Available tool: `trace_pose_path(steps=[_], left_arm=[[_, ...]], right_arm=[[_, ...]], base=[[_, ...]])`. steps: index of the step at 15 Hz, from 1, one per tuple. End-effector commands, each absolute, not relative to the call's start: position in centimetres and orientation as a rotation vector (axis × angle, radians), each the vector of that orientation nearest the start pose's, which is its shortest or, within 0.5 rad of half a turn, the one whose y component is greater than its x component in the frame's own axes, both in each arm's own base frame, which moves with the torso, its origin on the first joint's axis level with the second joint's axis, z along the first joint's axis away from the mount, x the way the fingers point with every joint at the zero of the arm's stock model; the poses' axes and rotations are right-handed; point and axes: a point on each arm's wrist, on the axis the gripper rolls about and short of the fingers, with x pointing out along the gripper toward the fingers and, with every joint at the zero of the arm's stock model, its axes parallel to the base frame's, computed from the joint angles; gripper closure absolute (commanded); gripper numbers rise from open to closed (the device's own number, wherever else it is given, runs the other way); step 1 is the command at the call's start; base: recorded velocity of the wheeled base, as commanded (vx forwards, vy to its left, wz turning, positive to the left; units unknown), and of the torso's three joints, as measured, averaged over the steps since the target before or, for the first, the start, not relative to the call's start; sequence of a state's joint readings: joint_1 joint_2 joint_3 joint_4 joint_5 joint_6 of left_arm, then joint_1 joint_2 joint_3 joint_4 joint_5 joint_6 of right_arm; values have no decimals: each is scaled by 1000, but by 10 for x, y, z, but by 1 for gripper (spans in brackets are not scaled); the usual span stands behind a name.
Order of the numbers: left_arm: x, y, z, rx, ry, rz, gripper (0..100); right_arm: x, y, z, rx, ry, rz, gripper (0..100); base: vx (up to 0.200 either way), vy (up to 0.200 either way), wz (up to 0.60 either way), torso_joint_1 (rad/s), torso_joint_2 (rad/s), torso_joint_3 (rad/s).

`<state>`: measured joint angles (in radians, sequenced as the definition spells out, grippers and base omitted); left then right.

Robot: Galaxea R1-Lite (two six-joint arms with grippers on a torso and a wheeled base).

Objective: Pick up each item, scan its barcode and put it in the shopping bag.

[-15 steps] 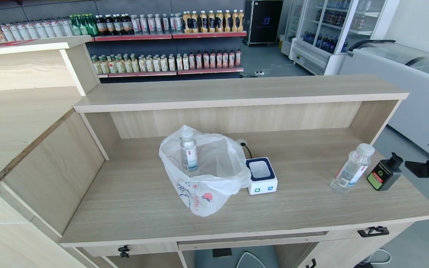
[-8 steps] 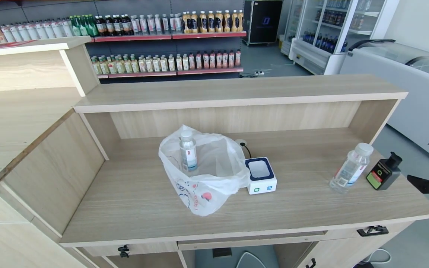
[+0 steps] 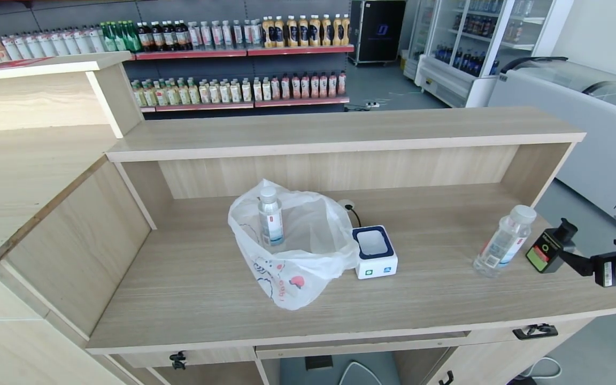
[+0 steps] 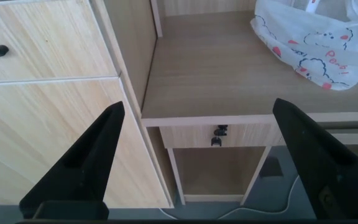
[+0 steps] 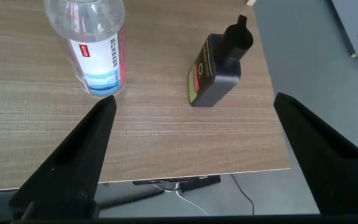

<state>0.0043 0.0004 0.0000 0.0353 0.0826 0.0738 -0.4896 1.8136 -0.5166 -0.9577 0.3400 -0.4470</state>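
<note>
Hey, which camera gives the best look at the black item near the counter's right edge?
The right wrist view: the black item lies close and whole, seen from above. The head view has it small and far off. The left wrist view faces the bag instead.

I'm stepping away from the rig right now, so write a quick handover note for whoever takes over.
Left claw: open, empty, low in front of the counter.
Right claw: open, empty, at the counter's right end, by the black bottle.
Done: one bottle stands in the shopping bag.
Left: water bottle and black bottle, both on the counter's right end, to scan at the scanner beside the bag, then bag.
</note>
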Motion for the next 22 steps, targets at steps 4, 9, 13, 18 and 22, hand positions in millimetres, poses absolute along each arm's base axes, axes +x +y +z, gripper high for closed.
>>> trace_pose_path(steps=[4,9,13,18,22], left_arm=[[-23,2,72,75,38,86,0],[-23,2,72,75,38,86,0],[-23,2,72,75,38,86,0],[-23,2,72,75,38,86,0],[-23,2,72,75,38,86,0]], right_arm=[[283,-125,77,-301,359,-20,0],[302,-109,68,-309,348,49,0],[319,-100,60,-331,301,82,0],[332,-91,52,-346,266,112,0],[345,-89,44,-352,254,123,0]], base=[[0,0,0,0,0,0],[0,0,0,0,0,0],[0,0,0,0,0,0],[0,0,0,0,0,0],[0,0,0,0,0,0]])
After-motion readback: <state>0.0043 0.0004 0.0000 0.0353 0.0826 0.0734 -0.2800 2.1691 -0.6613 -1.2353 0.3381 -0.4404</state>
